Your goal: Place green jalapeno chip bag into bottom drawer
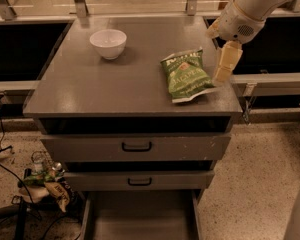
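- Hand [224, 64] is held just at the right edge of the green jalapeno chip bag [185, 75], pointed downward from a white arm [250, 9] that comes in from the upper right; it is fully open.
- The green jalapeno chip bag is laid flat, printed face up, on the grey desk [115, 89], close to the desk's front right corner.
- A white bowl [108, 43] is set upright on the same desk, well to the left of the bag and farther back.
- Below the bag, two grey drawers with black handles [136, 146] are seen shut, one above the other.
- Lowest of all beneath the bag, the bottom drawer [140, 216] is pulled out at floor level, its flat floor exposed.
- Far down and to the left of the bag, floor clutter [47, 181] of packets and cables is seen.
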`<state>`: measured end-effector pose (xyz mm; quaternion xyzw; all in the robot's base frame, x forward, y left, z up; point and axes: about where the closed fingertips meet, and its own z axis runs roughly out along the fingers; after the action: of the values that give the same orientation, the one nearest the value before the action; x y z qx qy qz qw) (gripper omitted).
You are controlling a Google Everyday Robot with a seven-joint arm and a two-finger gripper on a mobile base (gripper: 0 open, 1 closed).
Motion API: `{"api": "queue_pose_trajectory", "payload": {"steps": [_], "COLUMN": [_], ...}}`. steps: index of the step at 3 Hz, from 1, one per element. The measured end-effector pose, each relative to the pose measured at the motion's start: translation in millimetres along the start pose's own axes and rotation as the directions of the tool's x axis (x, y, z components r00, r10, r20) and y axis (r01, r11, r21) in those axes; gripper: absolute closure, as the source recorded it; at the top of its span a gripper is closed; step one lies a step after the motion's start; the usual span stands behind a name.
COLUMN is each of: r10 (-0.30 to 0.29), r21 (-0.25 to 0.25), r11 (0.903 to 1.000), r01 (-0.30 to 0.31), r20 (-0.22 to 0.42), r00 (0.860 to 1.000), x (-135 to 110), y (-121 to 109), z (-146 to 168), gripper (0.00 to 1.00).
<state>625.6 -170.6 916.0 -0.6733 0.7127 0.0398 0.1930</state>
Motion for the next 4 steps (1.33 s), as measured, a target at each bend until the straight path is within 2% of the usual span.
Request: {"api": "queue_pose_trajectory", "payload": {"steps": [1,2,3,4], "r10": [0.006,0.046,0.046,0.069], "r21": [0.003,-0.023,-0.023,-0.041], "r11": [1.0000,0.9987,0.9987,0.9970], "r01": [-0.006,-0.045,-0.045,-0.066], "r20": [0.008,0.049,0.050,0.102], "r00": [1.000,0.998,0.998,0.992], "x": [1.1,8.0,8.0,1.6], "y": [-1.4,-1.0,-1.1,-13.0], "z": [3.8,36.8,36.9,53.9], "gripper": [0.00,0.00,0.00,0.00]}}
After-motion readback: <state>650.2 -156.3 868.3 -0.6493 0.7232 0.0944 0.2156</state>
